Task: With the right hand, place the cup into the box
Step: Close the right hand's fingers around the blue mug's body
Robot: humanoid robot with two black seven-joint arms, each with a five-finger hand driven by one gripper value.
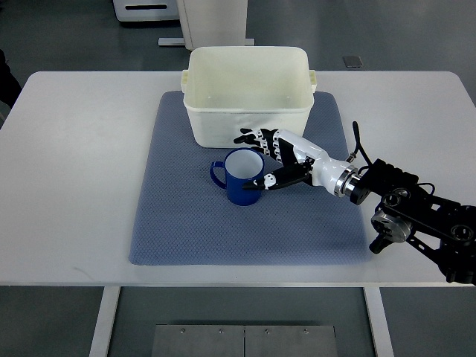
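The right hand [269,160] is reaching around the blue mug [242,176], fingers spread at its rim and not yet visibly gripping, while the mug is standing upright on the blue mat [178,223] just before the empty cream box [248,111], so lifting and placing remain.

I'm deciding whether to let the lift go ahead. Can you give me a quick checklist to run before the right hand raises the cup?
1. Right hand at the blue cup: ok, fingers on either side of its rim.
2. Firm grasp: cannot tell, contact not clear from above.
3. Cup upright on the blue mat: ok, handle pointing left.
4. Box open: ok; nothing visible inside.
5. Path from cup to box: ok, box stands directly behind the cup.
6. Left arm clear: ok, not in view.
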